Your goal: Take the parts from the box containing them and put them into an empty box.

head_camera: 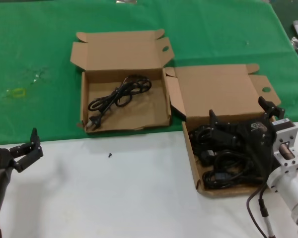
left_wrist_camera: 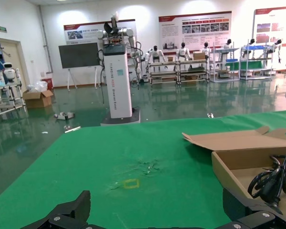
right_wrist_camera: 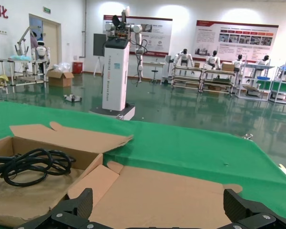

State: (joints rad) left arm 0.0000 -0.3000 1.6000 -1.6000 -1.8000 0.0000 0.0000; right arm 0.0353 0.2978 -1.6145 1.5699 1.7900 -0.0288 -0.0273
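Two brown cardboard boxes lie open side by side. The right box (head_camera: 191, 166) holds a heap of several coiled black cords (head_camera: 223, 166). My right gripper (head_camera: 238, 110) hovers open over that heap, near the hinge of the lid (right_wrist_camera: 181, 195), with nothing between its fingers (right_wrist_camera: 83, 202). The left box (head_camera: 146, 113) holds one coiled cord (head_camera: 120, 94), which also shows in the right wrist view as the cord (right_wrist_camera: 33, 164) and in the left wrist view as the cord (left_wrist_camera: 271, 179). My left gripper (head_camera: 29, 151) stays open and empty at the near left over the white table.
The right box straddles the edge between the green cloth (head_camera: 35, 49) and the white table (head_camera: 114, 198). A small black screw (head_camera: 110, 155) lies on the white part. A yellow tape mark (head_camera: 17, 92) sits on the cloth at the left.
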